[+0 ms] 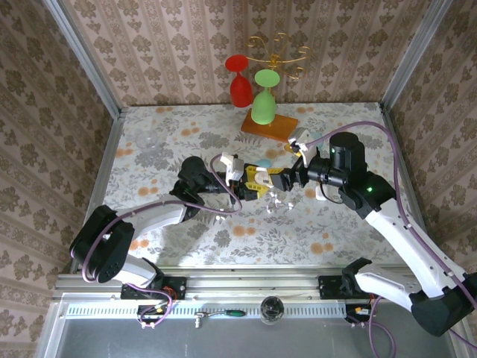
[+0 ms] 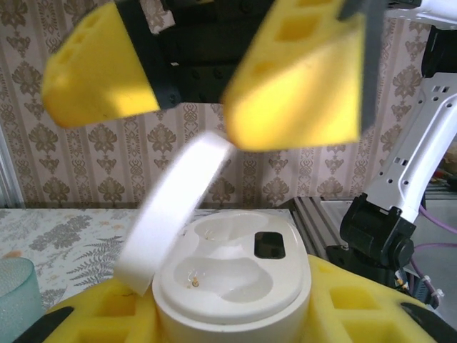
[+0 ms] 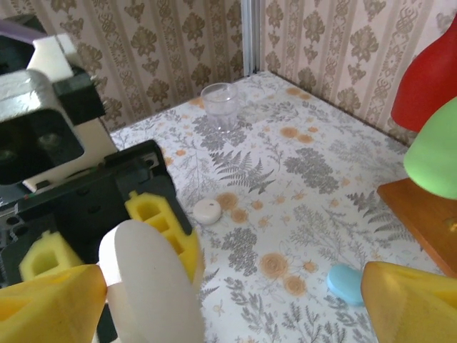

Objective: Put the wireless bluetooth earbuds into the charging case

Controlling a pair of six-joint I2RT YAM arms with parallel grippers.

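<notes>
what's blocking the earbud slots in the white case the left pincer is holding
Nothing visible does: the white case, clamped in the left pincer, has its lid tipped up to one side and both slots bare. The right pincer hangs open just above them.

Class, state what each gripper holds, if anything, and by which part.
The left gripper grips the open white charging case by the sides of its base, between its yellow pads. The right gripper stands open, holding nothing.
</notes>
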